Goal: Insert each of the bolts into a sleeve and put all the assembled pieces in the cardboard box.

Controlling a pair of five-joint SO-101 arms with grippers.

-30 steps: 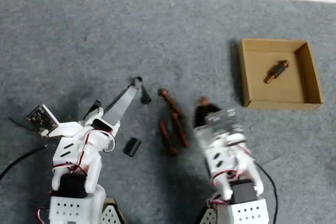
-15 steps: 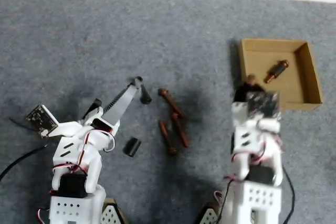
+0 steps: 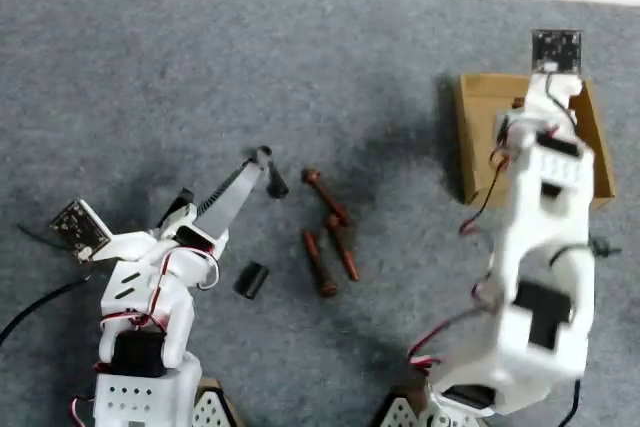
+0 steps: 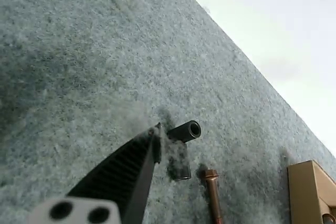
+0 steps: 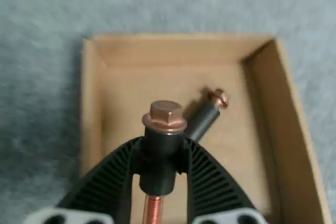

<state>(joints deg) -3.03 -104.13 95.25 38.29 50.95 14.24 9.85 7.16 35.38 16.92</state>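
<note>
Right gripper (image 5: 160, 150) jaws clamp a black sleeve (image 5: 157, 179) with a copper hex bolt (image 5: 166, 115) through it, axis along the jaws, directly over the brown cardboard box (image 5: 90, 103). Left gripper (image 3: 262, 159) is open beside two more black sleeves (image 3: 276, 186), well apart.

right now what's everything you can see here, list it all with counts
cardboard box: 1, brown, far right of the table
boxed assembled piece: 1, black sleeve on copper bolt, lying on the box floor
held assembled piece: 1, black sleeve on copper bolt, above the box
loose bolts: 3, copper-red, clustered mid-table
loose sleeves: 3, black; two by the left gripper, one nearer that arm's base
table cover: 1, grey, felt-like
left gripper: 1, black on a white arm, raised over the table beside two sleeves
right gripper: 1, black on a white arm, shut on the held assembled piece over the box
</note>
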